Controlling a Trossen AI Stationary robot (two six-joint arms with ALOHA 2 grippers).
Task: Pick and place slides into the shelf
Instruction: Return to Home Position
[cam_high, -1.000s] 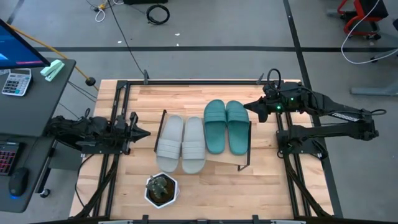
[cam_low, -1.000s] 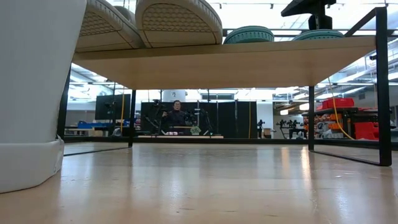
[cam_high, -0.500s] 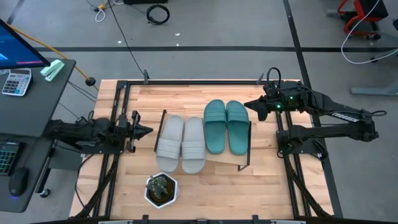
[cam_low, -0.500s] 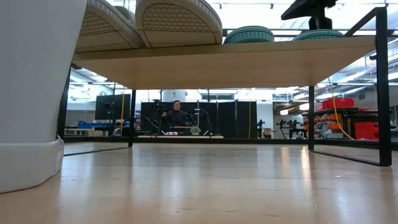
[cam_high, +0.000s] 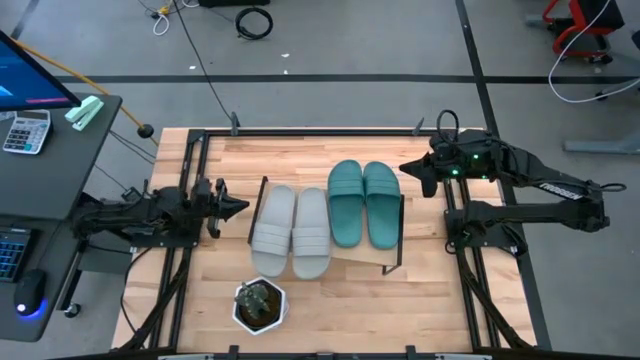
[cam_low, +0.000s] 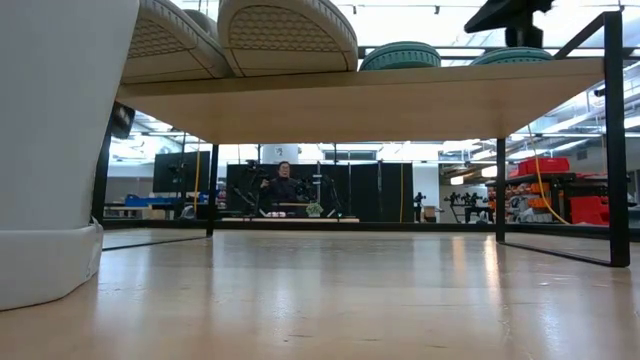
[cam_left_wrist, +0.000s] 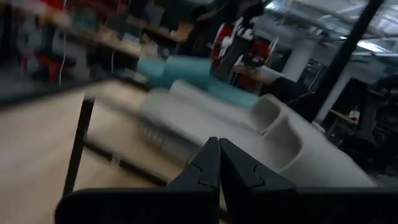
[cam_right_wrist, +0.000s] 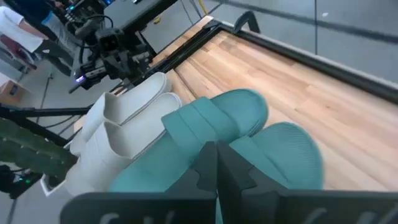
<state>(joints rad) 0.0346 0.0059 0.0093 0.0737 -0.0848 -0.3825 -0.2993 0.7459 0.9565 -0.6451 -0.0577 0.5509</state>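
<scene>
All four slides lie sole-down on the shelf (cam_high: 356, 256), side by side: the light grey pair (cam_high: 290, 232) on its left half and the teal-green pair (cam_high: 363, 203) on its right half. The low view shows the shelf's board (cam_low: 380, 95) from below, and the grey soles (cam_low: 285, 35) overhang its near edge. My left gripper (cam_high: 243, 205) hovers shut just left of the shelf, pointing at the grey pair (cam_left_wrist: 249, 134). My right gripper (cam_high: 403, 168) hovers shut just right of the teal pair (cam_right_wrist: 217, 134). Neither touches anything.
A small potted plant in a white pot (cam_high: 260, 305) stands near the table's near edge, in front of the grey slides; it fills the low view's left side (cam_low: 50, 150). A black metal frame (cam_high: 300, 131) rims the tabletop. A desk with a calculator (cam_high: 25, 130) stands to the left.
My right gripper has drawn back a little toward the table's right edge, away from the teal slides. My left gripper has shifted slightly toward the far edge beside the shelf. Both stay shut, and the slides have not moved.
</scene>
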